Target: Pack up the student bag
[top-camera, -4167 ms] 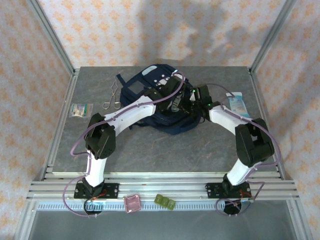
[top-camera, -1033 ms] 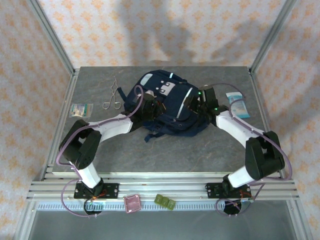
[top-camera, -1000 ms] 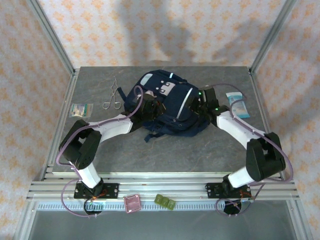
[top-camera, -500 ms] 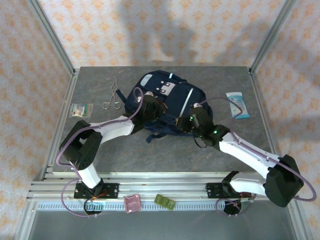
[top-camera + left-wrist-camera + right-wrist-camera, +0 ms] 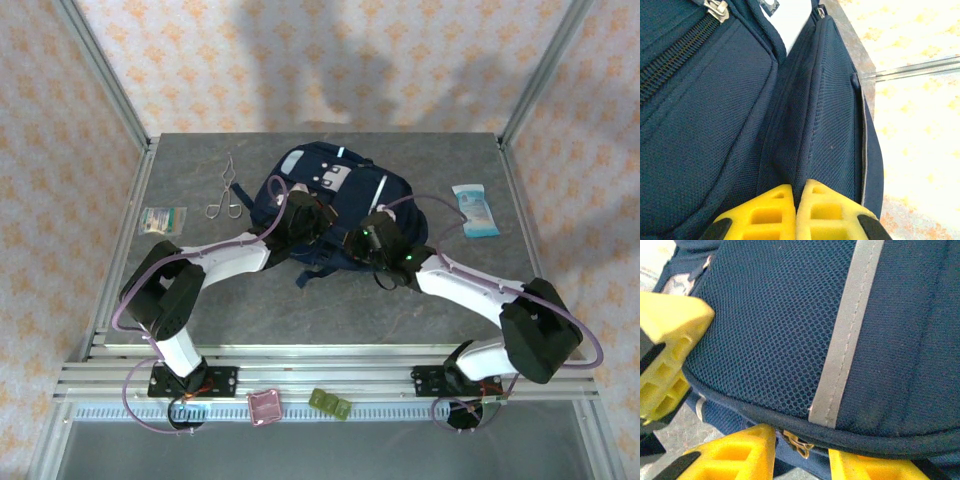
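Observation:
The student bag, navy with grey stripes and a white-grey patch, lies mid-table. My left gripper rests at the bag's left side. In the left wrist view its yellow fingers are pressed together on a fold of the bag's fabric. My right gripper sits at the bag's near edge. There its jaws stand apart on either side of a small brass zipper pull, under the piped rim beside a grey stripe. Neither finger touches the pull.
Metal forceps and a small packet lie left of the bag. A white-blue tissue pack lies to the right. A pink item and a green one sit on the front rail.
My right arm swung from the bag's right side round to its near edge, and its jaws narrowed. The left gripper kept its hold and barely moved.

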